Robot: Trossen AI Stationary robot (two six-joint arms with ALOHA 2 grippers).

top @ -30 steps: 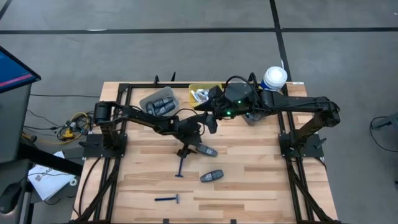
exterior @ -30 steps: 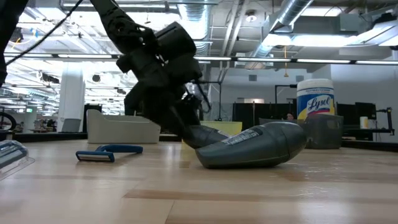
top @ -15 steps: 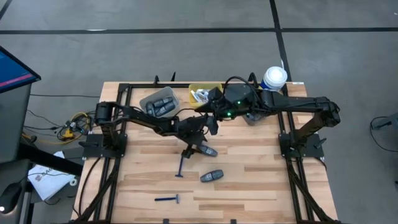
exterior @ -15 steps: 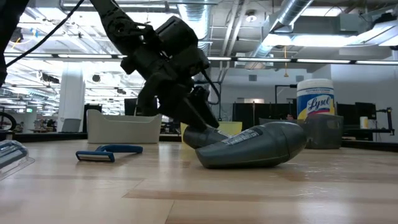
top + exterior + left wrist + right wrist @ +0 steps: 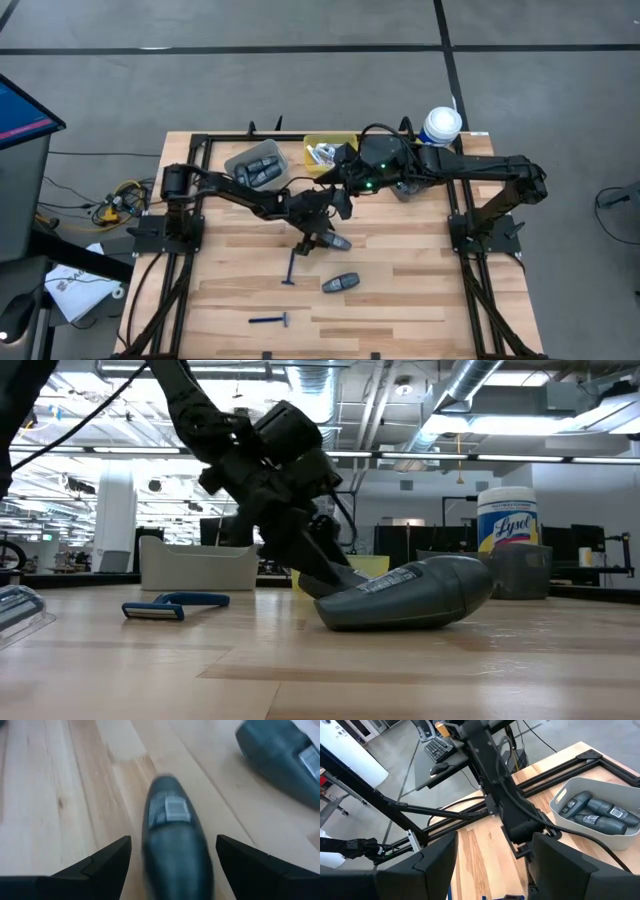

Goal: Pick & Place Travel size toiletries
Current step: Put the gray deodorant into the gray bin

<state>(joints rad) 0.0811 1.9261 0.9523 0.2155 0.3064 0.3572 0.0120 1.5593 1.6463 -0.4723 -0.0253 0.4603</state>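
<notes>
A dark grey oval pod (image 5: pixel 172 827) lies flat on the wooden table (image 5: pixel 400 300) near its middle, also seen in the high view (image 5: pixel 337 243). My left gripper (image 5: pixel 172 842) slants down over the pod, open, with one finger on each side of it and a gap to both. A second pod (image 5: pixel 341 283) lies nearer the front edge, big in the low view (image 5: pixel 410 595). Two thin blue razors (image 5: pixel 291 268) (image 5: pixel 270 320) lie flat on the table. My right gripper (image 5: pixel 495 837) hangs open and holds nothing, high above the table (image 5: pixel 340 198).
A grey bin (image 5: pixel 257 165) holding several pods and a yellow bin (image 5: pixel 325 150) stand along the far edge. The white wipes canister (image 5: pixel 441 125) stands at the far right, with a dark bin (image 5: pixel 520 570) beside it. Black frame rails (image 5: pixel 190 250) run along both sides.
My left gripper has edged toward the table's right edge, tipping further down over the pod, so its open fingers now stand on either side of it. The pod has not moved.
</notes>
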